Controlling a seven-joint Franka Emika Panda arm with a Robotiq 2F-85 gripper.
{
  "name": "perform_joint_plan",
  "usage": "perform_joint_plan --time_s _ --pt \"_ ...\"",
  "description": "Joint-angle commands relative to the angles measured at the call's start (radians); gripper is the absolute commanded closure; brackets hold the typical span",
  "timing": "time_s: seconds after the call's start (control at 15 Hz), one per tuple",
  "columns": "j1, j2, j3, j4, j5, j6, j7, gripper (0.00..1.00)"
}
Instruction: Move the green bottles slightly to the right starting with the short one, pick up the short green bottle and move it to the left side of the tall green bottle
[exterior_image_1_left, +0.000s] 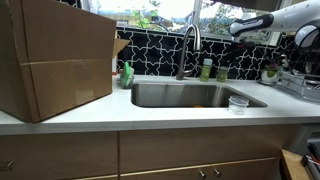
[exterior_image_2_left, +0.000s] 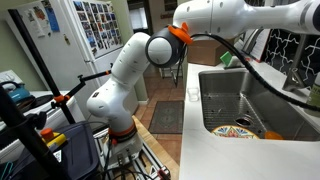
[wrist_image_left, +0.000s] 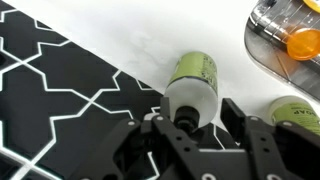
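Fingers (wrist_image_left: 245, 125) are hanging partly open, gripping nothing, framing the short bottle on the table (wrist_image_left: 150, 30). Tall bottle is standing just beside it. Judgement: lowering straight and pushing low on the body should avoid tipping.

Sink (exterior_image_1_left: 160, 96) is brushed steel, box (exterior_image_1_left: 55, 60) matt cardboard, tall green bottle (wrist_image_left: 193, 78) plastic (smooth).
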Motion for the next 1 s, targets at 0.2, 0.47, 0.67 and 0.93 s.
perform_joint_plan --time_s 0.2,0.47,0.67,0.93 --pt "-0.001 -0.021 0.010 0.035 0.037 -0.028 0.068 0.00" --pt "0.037 -0.056 0.003 0.056 0.034 -0.073 0.174 0.00" --pt "0.063 -0.049 0.018 0.082 0.045 -0.119 0.239 0.00" --pt "0.092 -0.019 0.039 0.098 0.052 -0.140 0.301 0.00"
